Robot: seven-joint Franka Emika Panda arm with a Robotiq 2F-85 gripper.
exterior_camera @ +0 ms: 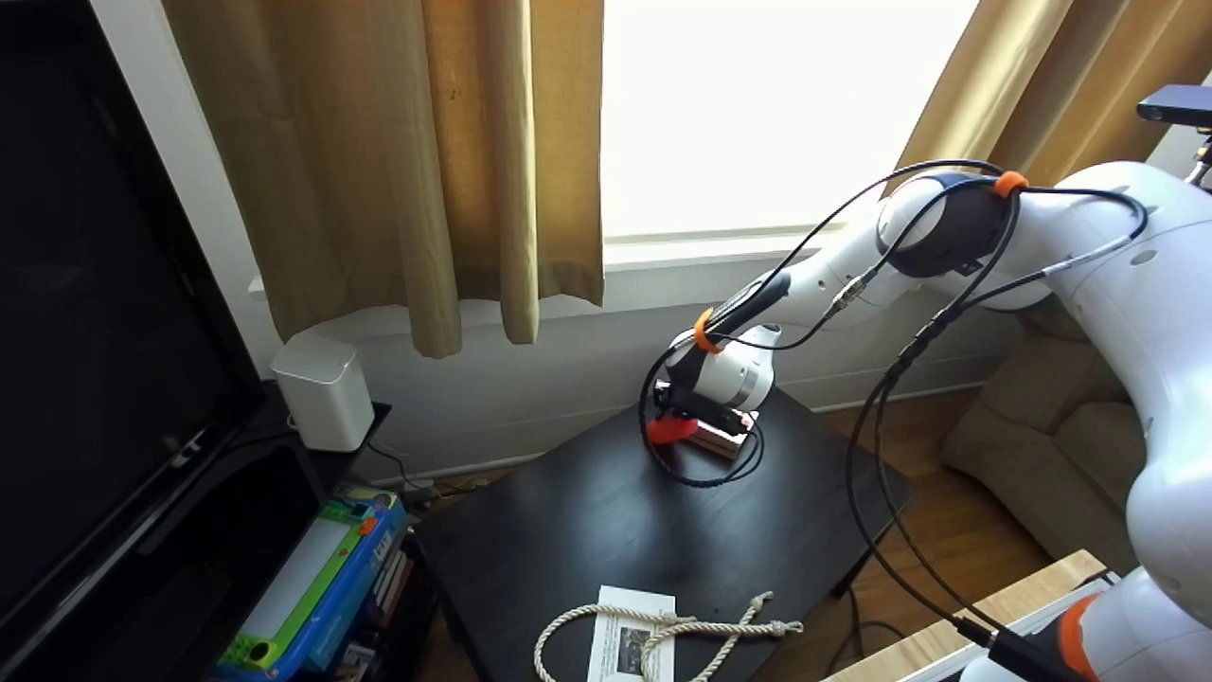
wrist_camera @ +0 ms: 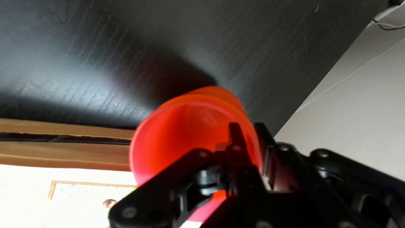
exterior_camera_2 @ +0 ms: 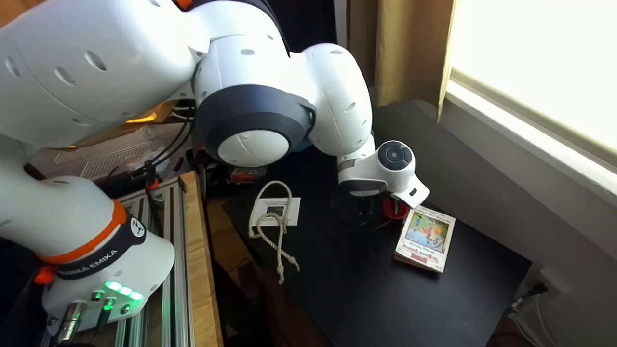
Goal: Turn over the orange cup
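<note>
The orange cup (exterior_camera: 672, 429) is on the black table below my gripper; it also shows in an exterior view (exterior_camera_2: 390, 211), partly hidden. In the wrist view the cup (wrist_camera: 177, 136) shows its open mouth to the camera. My gripper (wrist_camera: 246, 125) straddles the cup's wall: one finger is inside the mouth, the other outside. The fingers are a small distance apart with the wall between them; I cannot tell whether they press on it. In both exterior views the fingertips are hidden or too small to judge. I cannot tell whether the cup's base touches the table.
A book (exterior_camera_2: 424, 238) lies on the table right beside the cup, and its edge (wrist_camera: 63, 152) shows close in the wrist view. A rope (exterior_camera: 696, 625) lies over a paper card (exterior_camera: 606, 639) near the front. The table's edge and the wall (wrist_camera: 357, 110) are close behind.
</note>
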